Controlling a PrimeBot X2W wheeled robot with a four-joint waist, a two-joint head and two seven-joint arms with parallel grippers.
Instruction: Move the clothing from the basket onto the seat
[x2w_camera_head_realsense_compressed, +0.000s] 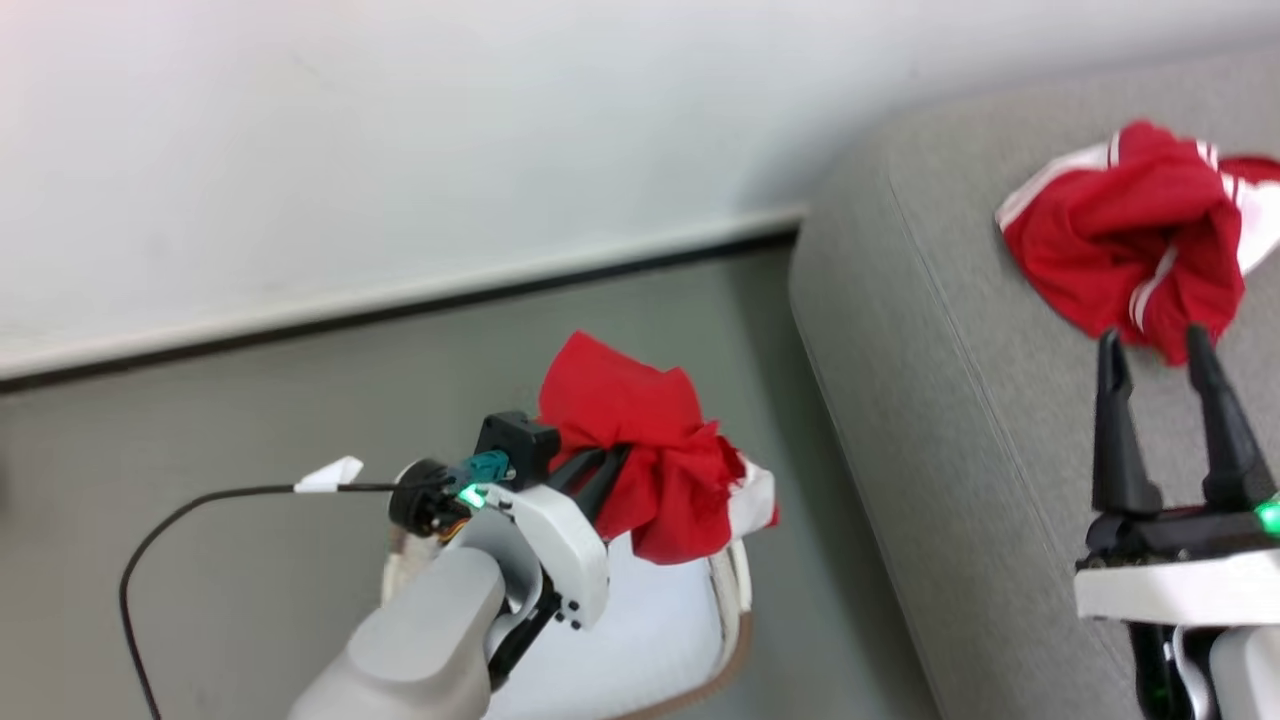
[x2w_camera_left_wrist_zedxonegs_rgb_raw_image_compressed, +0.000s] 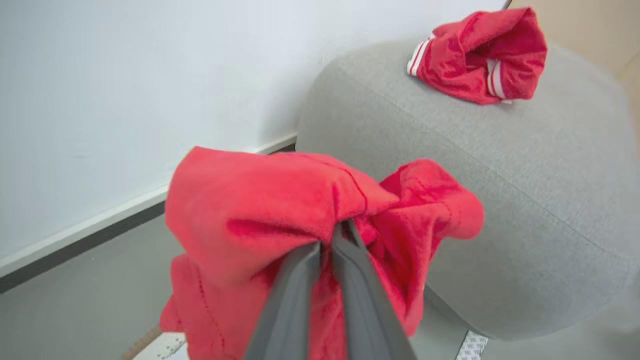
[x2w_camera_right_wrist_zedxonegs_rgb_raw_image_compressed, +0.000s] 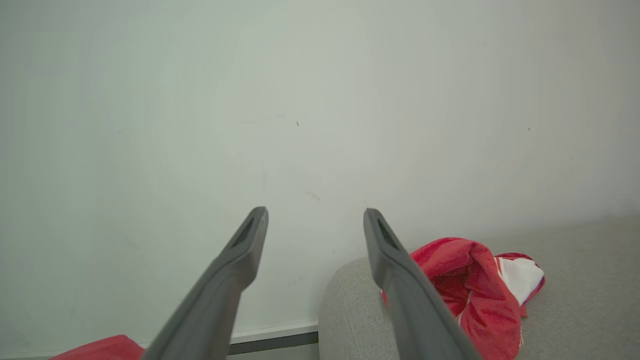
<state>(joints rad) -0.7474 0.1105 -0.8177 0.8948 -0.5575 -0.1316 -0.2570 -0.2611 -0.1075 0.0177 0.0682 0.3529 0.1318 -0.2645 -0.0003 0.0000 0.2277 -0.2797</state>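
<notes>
One red garment (x2w_camera_head_realsense_compressed: 1130, 240) lies on the sofa (x2w_camera_head_realsense_compressed: 960, 430) by the wide-open, empty right claw (x2w_camera_head_realsense_compressed: 1152, 342); the left claw (x2w_camera_left_wrist_zedxonegs_rgb_raw_image_compressed: 331, 239) pinches a second garment (x2w_camera_head_realsense_compressed: 640, 440) above the basket (x2w_camera_head_realsense_compressed: 738, 600), not yet delivered.

Left of the seat (x2w_camera_head_realsense_compressed: 1000, 400), cannot see most of the basket (x2w_camera_head_realsense_compressed: 735, 600): covered by the left arm (x2w_camera_head_realsense_compressed: 430, 620) and the held garment (x2w_camera_head_realsense_compressed: 640, 440), cut off below. Cannot see the left gripper (x2w_camera_left_wrist_zedxonegs_rgb_raw_image_compressed: 332, 234) tips, buried in that cloth. On the seat, cut at the right edge: second garment (x2w_camera_head_realsense_compressed: 1130, 240).
</notes>
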